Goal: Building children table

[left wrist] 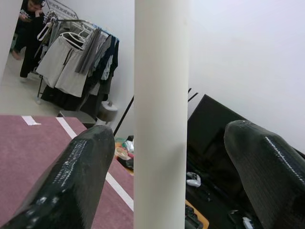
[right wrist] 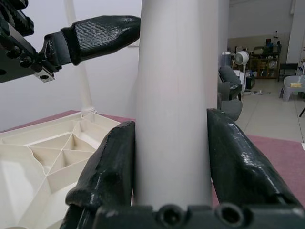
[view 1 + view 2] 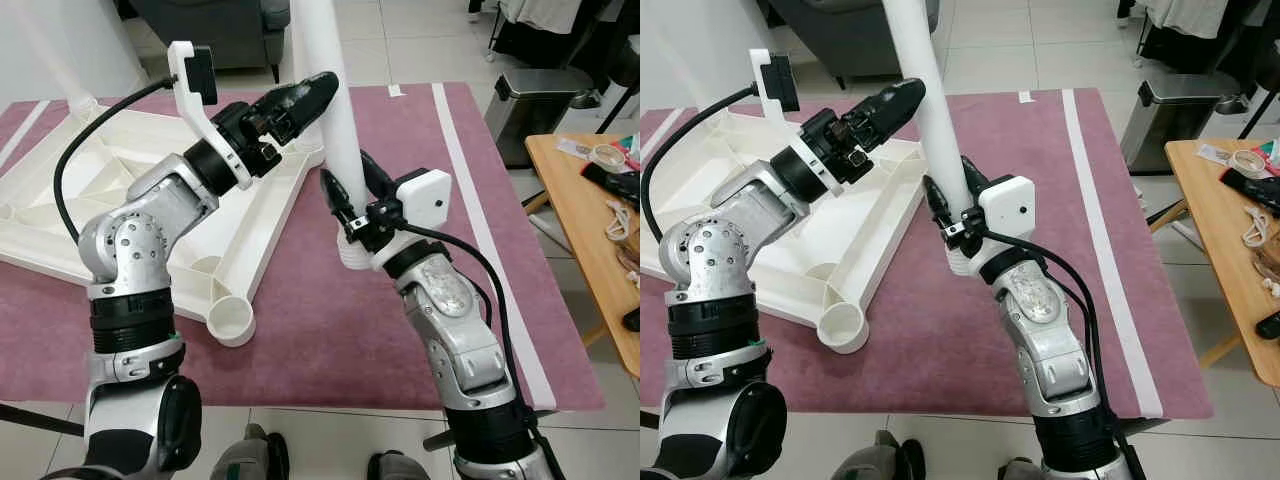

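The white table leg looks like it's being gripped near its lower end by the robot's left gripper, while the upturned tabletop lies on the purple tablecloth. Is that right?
Not quite: it is the right gripper that clamps the white table leg near its lower end, as the right wrist view shows. The left gripper sits higher, fingers open around the leg. The upturned tabletop does lie on the purple tablecloth.

Mauve cloth point(image 3: 330, 330) spread over table on pale tiled floor point(image 3: 410, 40). Steel pedal bin point(image 3: 535, 105) beside table's far right corner. Wooden side table point(image 3: 590, 250) at right, tape roll point(image 3: 607, 155) on top. Grey armchair point(image 3: 215, 30) behind. Clothes rack point(image 1: 78, 59) against far wall.
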{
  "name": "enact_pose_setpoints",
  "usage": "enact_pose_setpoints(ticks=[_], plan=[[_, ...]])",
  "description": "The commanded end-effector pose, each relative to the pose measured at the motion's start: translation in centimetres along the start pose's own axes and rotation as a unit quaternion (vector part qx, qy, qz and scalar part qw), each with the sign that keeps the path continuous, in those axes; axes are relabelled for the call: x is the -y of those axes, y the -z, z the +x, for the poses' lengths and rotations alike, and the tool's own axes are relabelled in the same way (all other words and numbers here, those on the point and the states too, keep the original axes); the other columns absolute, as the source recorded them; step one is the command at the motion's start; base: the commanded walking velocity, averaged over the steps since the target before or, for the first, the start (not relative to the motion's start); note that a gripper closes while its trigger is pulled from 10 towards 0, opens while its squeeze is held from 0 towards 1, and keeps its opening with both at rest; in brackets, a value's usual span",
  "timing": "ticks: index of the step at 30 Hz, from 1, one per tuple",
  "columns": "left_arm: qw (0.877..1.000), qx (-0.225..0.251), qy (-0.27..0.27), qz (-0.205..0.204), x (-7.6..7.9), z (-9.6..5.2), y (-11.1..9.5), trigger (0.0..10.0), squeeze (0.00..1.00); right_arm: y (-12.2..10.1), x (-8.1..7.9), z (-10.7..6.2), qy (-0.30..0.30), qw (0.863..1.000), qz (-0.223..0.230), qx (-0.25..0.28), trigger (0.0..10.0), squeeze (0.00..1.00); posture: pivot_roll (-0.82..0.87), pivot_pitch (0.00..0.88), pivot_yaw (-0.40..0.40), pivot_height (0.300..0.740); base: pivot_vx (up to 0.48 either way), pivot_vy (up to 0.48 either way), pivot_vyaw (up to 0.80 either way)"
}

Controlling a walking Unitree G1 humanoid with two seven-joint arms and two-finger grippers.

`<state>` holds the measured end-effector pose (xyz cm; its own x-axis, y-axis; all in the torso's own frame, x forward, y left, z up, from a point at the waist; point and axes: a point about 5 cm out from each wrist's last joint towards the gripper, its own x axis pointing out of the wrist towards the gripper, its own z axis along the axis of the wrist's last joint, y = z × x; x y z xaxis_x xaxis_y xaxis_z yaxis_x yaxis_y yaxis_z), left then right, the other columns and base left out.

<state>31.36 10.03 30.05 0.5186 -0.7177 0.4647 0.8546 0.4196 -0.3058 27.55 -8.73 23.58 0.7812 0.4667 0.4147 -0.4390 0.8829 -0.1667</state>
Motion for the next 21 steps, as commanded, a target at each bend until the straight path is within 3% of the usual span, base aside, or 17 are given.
enact_pose_setpoints(ticks=[1, 9, 15, 16, 17, 18, 21], plan=[[0.998, -0.007, 0.069, 0.015, 0.4, 0.0, 0.2, 10.0, 0.0, -0.3, -0.7, 0.1, -0.014, 1.0, -0.005, 0.016, 10.0, 0.0, -0.06, 0.074, 0.139, 0.74, 0.0, 0.0, 0.0], [1.0, -0.015, 0.002, 0.009, -0.9, 0.9, 0.7, 10.0, 0.0, -0.5, -2.2, -0.2, -0.051, 0.998, -0.029, 0.025, 10.0, 0.0, -0.07, 0.071, 0.145, 0.74, 0.0, 0.0, 0.0], [1.0, -0.014, -0.008, 0.007, -1.1, 1.0, 0.8, 10.0, 0.0, -0.4, -2.4, -0.2, -0.056, 0.998, -0.032, 0.022, 10.0, 0.0, -0.07, 0.071, 0.147, 0.74, 0.0, 0.0, 0.0], [1.0, -0.013, -0.009, 0.007, -1.1, 1.0, 0.8, 0.7, 0.0, -0.2, -2.3, -0.3, -0.052, 0.998, -0.032, 0.019, 10.0, 0.0, -0.07, 0.071, 0.147, 0.74, 0.0, 0.0, 0.0], [1.0, -0.013, -0.009, 0.007, -1.1, 1.0, 0.8, 0.7, 0.0, -0.2, -2.3, -0.3, -0.052, 0.998, -0.032, 0.019, 10.0, 0.0, -0.07, 0.071, 0.147, 0.74, 0.0, 0.0, 0.0], [1.0, -0.012, -0.009, 0.008, -1.1, 0.9, 0.7, 0.0, 0.0, -0.1, -2.1, -0.3, -0.047, 0.998, -0.03, 0.015, 10.0, 0.0, -0.07, 0.071, 0.147, 0.74, 0.0, 0.0, 0.0], [1.0, -0.013, -0.007, 0.011, -1.1, 0.6, 0.7, 0.0, 0.0, 0.2, -1.7, -0.3, -0.035, 0.999, -0.029, 0.009, 10.0, 0.0, -0.07, 0.071, 0.147, 0.74, 0.0, 0.0, 0.0]])
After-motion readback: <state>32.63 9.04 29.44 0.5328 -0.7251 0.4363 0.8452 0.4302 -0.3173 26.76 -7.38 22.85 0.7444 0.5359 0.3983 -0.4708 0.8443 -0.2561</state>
